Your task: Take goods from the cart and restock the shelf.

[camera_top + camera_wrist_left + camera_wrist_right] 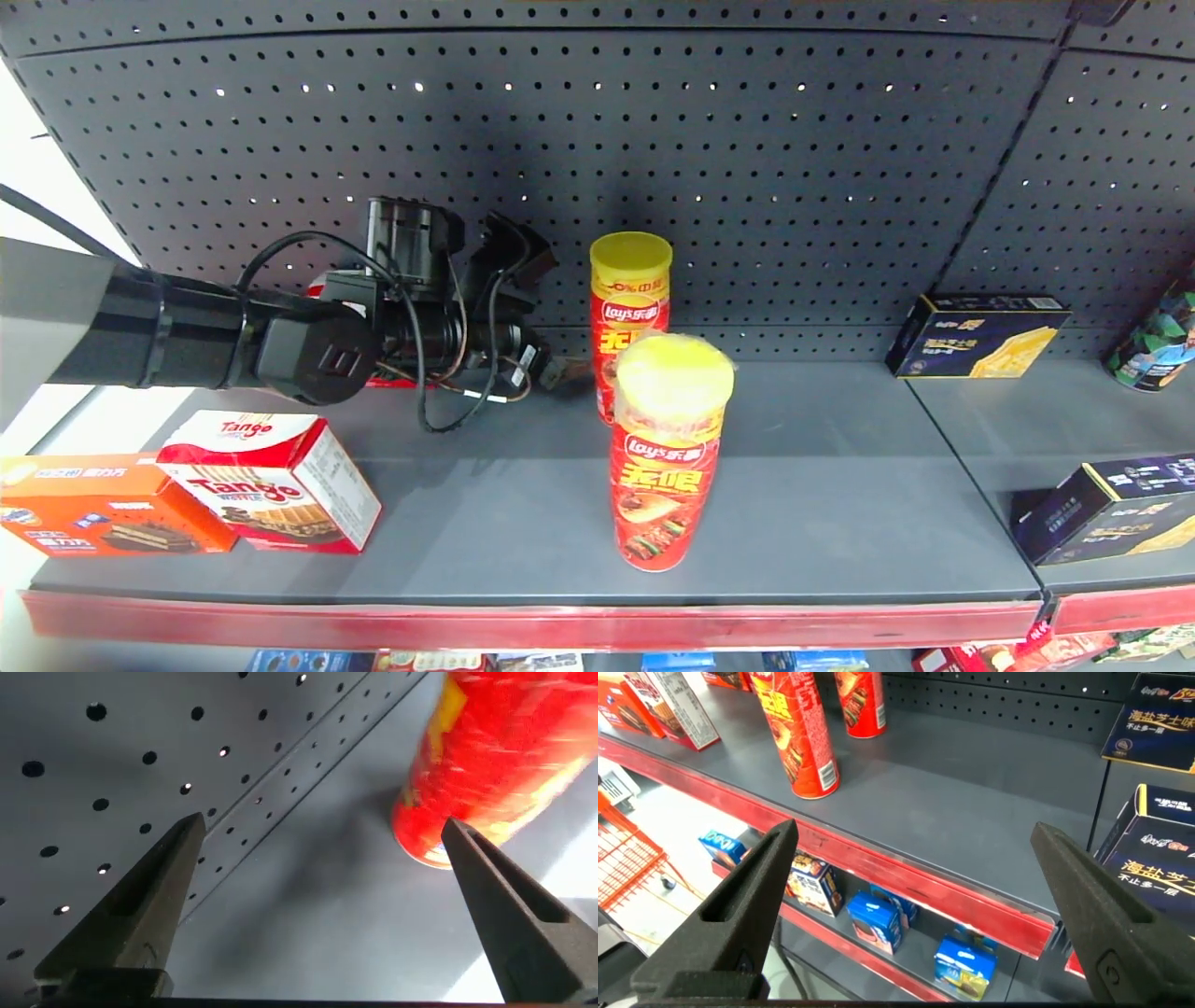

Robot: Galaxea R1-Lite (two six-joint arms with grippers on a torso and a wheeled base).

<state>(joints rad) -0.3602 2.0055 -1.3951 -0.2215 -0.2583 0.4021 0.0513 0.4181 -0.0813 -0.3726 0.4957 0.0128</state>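
Two red chips cans with yellow lids stand upright on the grey shelf [822, 485]: the front can [667, 457] near the middle and the back can [630, 303] close to the pegboard. My left gripper [549, 366] is over the shelf just left of the back can, open and holding nothing. In the left wrist view its fingers [140, 915] spread wide, with the back can [500, 761] just beyond one fingertip. My right gripper [910, 835] hangs open and empty in front of the shelf edge, with both cans [799, 728] beyond it.
A wafer box [275, 481] and an orange box [103, 504] lie at the shelf's front left. Dark blue boxes [976, 334] [1111, 509] and a can [1162, 341] sit on the right. Blue packs [878, 919] fill the lower shelf. An orange wire cart [626, 849] stands beside it.
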